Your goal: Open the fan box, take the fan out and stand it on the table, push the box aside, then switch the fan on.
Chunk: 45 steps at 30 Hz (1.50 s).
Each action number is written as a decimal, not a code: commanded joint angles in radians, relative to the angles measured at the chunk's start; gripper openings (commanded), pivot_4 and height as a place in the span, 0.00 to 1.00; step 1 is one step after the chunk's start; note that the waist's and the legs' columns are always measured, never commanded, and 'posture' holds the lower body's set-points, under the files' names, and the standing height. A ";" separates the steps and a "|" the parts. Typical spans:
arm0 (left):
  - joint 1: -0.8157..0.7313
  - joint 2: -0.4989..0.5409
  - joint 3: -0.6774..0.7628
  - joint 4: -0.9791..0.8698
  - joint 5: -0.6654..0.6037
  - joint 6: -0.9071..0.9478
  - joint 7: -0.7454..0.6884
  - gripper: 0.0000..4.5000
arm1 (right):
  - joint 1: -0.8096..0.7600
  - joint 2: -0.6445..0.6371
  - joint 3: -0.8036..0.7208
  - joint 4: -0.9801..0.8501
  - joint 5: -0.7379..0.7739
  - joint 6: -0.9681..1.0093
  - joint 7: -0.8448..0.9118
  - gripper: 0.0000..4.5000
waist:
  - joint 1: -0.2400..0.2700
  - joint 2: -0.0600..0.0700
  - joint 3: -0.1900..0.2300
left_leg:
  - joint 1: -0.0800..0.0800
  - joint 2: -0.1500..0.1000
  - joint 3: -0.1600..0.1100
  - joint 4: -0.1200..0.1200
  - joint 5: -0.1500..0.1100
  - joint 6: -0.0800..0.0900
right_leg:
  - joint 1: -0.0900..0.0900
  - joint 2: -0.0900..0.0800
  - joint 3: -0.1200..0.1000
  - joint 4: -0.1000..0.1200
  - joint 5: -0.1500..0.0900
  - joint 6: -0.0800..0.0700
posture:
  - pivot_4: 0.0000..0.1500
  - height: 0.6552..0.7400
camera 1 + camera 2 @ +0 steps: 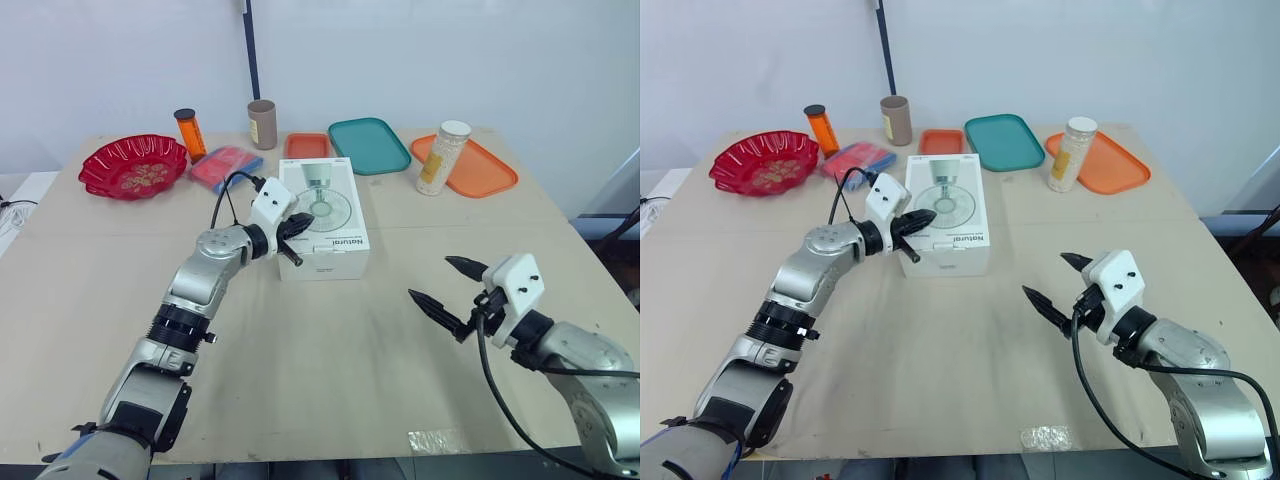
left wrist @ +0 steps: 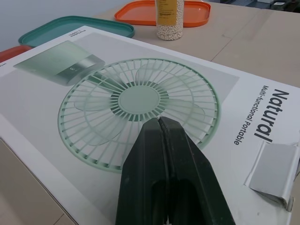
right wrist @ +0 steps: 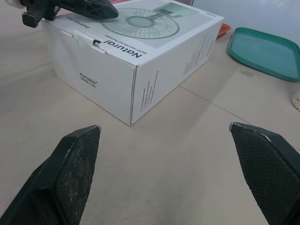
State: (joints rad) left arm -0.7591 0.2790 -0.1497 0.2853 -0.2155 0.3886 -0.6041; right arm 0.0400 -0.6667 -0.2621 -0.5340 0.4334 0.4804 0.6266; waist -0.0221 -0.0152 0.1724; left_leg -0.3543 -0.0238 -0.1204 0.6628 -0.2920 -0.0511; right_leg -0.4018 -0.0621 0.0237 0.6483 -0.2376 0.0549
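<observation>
One smooth rectangular cardboard fan box point(image 1: 336, 216)

Beige surface point(image 1: 330, 360), far edge, left corner to right: red patterned plastic dish point(image 1: 133, 166); orange bottle with black cap point(image 1: 190, 133); pink flat packet point(image 1: 226, 167); brown cardboard cylinder point(image 1: 262, 124); small red-orange tray point(image 1: 307, 146); teal oblong tray point(image 1: 369, 145); clear white-lidded jar of pale beads point(image 1: 442, 158), upright at the near-left rim of an orange oblong tray point(image 1: 478, 170). Near edge: strip of clear tape point(image 1: 437, 441).
</observation>
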 commanded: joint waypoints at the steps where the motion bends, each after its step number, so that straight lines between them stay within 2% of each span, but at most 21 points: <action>1: -0.013 -0.003 0.039 0.036 -0.009 0.024 -0.002 0.01 | -0.046 -0.011 0.006 -0.083 0.032 0.033 -0.016 1.00 | -0.001 0.001 -0.001 | 0.000 0.000 0.000 0.000 0.000 0.000 | 0.000 0.000 0.000 0.000 0.000 0.000 | 1.00 1.00; 10: -0.014 0.001 0.020 0.042 0.014 0.035 -0.025 0.01 | -0.170 -0.028 0.093 -0.134 0.006 0.107 -0.054 1.00 | -0.001 0.002 -0.001 | 0.001 0.000 0.000 0.000 0.000 0.000 | 0.000 0.001 0.000 0.000 0.000 0.000 | 1.00 1.00; 17: -0.014 0.025 -0.019 -0.009 0.048 0.066 -0.058 0.01 | -0.361 -0.049 0.305 -0.051 -0.173 0.104 -0.076 1.00 | -0.004 0.002 -0.001 | 0.001 0.001 0.001 0.000 0.000 0.000 | 0.000 0.001 0.001 0.000 0.000 0.000 | 1.00 1.00; 24: -0.006 0.032 -0.023 -0.016 0.073 0.067 -0.068 0.01 | -0.480 0.000 0.426 0.075 -0.297 0.069 -0.083 1.00 | -0.003 0.002 -0.001 | 0.000 0.001 0.001 0.000 0.000 -0.001 | -0.001 0.001 0.001 0.000 0.001 0.000 | 1.00 1.00; 45: 0.004 0.021 -0.027 -0.042 0.085 0.080 -0.084 0.01 | -0.619 0.169 0.521 0.275 -0.428 0.012 -0.055 1.00 | -0.004 0.002 -0.002 | -0.001 0.001 0.001 0.000 0.001 -0.001 | -0.003 0.001 0.001 0.001 0.002 -0.002 | 1.00 1.00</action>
State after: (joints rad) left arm -0.7729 0.2960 -0.1662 0.2470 -0.1405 0.4574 -0.6840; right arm -0.5592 -0.5018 0.2639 -0.2448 0.0161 0.5138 0.5663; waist -0.0262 -0.0131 0.1708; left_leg -0.3551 -0.0229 -0.1193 0.6629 -0.2913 -0.0522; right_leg -0.4048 -0.0610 0.0248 0.6493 -0.2357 0.0533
